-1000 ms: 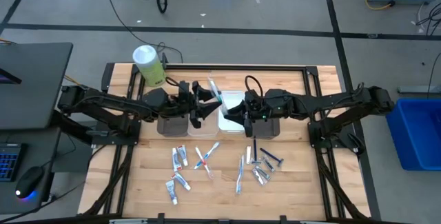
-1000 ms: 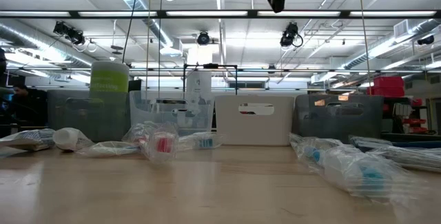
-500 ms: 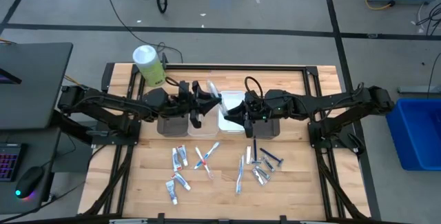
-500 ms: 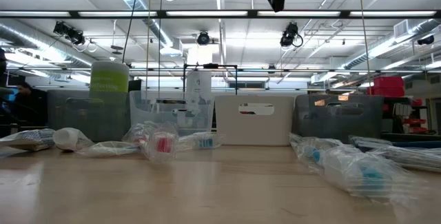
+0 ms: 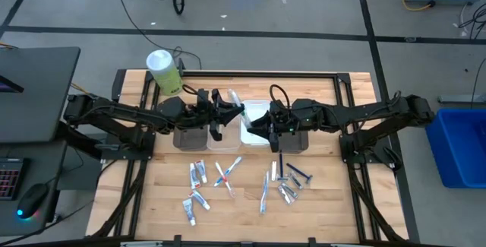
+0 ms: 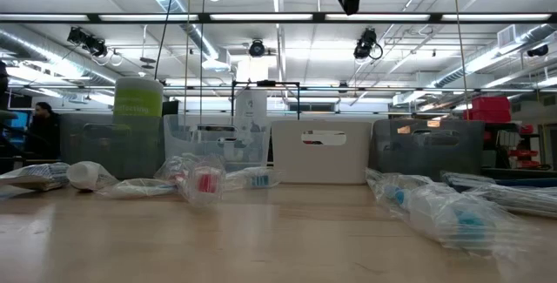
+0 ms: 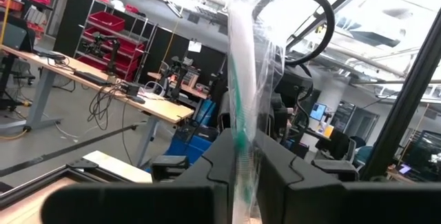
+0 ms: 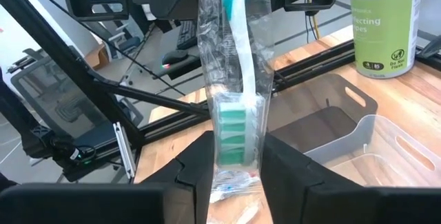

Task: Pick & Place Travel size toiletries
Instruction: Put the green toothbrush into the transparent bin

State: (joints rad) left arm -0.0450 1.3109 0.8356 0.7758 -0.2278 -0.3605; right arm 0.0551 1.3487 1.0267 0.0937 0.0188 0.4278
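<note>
One toothbrush in a clear wrapper sits between the fingers of both end effectors. The left end effector (image 5: 228,112) is closed on the wrapped toothbrush (image 7: 242,86) that sticks up from between its two dark fingers (image 7: 227,151). The right end effector (image 5: 255,124) is opening around the same wrapped toothbrush with a blue-green handle (image 8: 233,65), its bristle end low between the fingers (image 8: 196,172). The two end effectors face each other, close together, above a row of trays: a dark tray (image 5: 188,137) under the left one, a clear tray (image 8: 386,148) between them and a white tray (image 5: 254,134) under the right one. A big green-white canister (image 5: 163,71) stands behind the left end effector, at the far edge of the worktop (image 5: 319,194). More toiletries lie loose on the worktop, nearer the front than both end effectors: small toothpaste tubes (image 5: 197,175) and crossed toothbrushes (image 5: 226,173) below the left one, and toothbrushes, razors (image 5: 298,174) and small silvery tubes (image 5: 286,194) below the right one.
</note>
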